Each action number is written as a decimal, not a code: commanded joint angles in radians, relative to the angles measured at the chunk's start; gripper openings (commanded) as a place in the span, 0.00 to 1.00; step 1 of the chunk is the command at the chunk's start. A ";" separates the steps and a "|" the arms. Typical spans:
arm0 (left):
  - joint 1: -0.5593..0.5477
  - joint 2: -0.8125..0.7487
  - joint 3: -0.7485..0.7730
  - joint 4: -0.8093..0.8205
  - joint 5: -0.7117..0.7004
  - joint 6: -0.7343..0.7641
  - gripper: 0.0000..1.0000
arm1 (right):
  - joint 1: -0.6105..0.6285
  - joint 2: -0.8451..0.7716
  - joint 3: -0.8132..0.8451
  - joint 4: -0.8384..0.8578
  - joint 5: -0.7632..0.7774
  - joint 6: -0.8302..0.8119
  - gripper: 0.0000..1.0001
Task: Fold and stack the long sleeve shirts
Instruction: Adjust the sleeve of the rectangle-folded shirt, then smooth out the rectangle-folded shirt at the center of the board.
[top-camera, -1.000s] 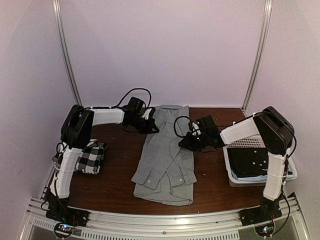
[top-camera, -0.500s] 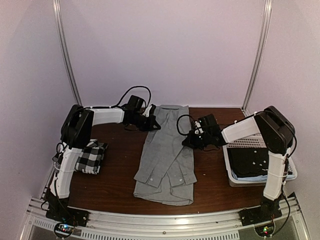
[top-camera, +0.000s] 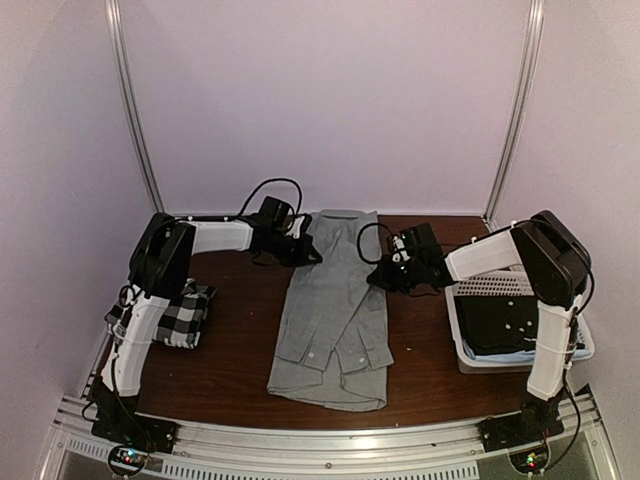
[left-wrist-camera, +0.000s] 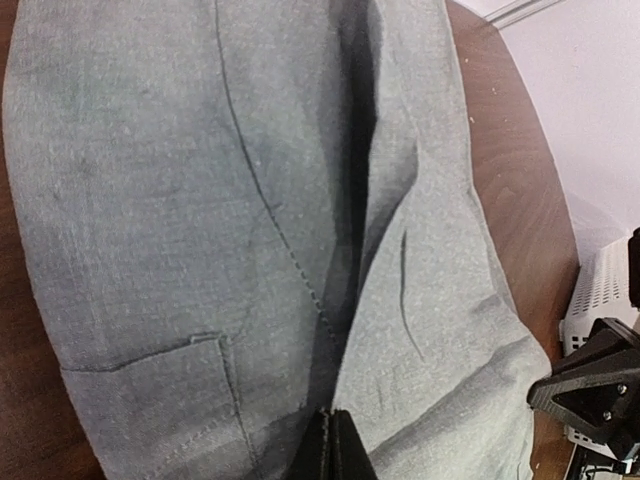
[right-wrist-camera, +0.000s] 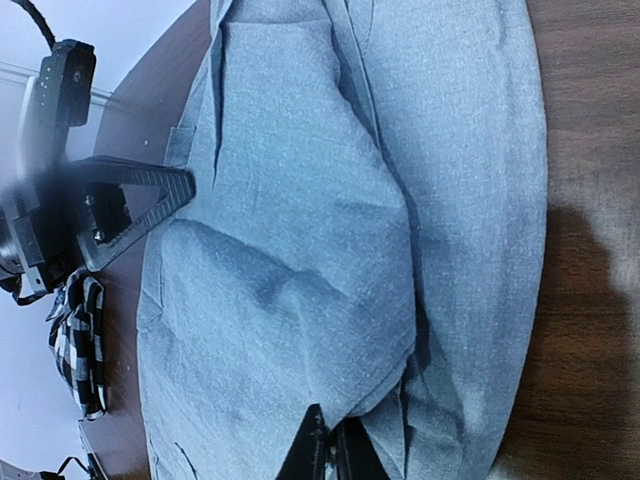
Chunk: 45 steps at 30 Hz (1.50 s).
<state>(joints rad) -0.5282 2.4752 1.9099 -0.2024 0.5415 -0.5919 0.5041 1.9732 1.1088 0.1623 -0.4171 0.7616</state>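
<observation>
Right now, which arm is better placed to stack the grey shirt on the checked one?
Left, likely: the checked shirt lies beside that arm, and the left gripper pinches the grey shirt's nearer edge; the right gripper holds the opposite edge.

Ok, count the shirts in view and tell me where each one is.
2. The grey shirt lies lengthwise in the middle of the table; the checked shirt sits folded at its left edge. Dark cloth in the basket on the right may hide more.

top external: high behind rig, facing down and forward | both wrists: close above grey shirt (left-wrist-camera: 150, 200), shared with top
</observation>
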 joint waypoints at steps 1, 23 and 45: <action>0.010 0.016 0.026 0.024 -0.036 -0.007 0.08 | -0.007 -0.029 0.009 -0.028 0.016 -0.031 0.10; 0.088 0.051 0.146 -0.081 -0.096 0.093 0.51 | 0.004 0.095 0.319 -0.133 0.021 -0.192 0.29; 0.079 0.012 0.216 0.010 -0.304 0.060 0.52 | 0.002 0.312 0.505 -0.189 0.061 -0.240 0.40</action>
<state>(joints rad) -0.4404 2.6369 2.1956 -0.2550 0.2291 -0.5198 0.5064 2.3154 1.5951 0.0437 -0.3786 0.5621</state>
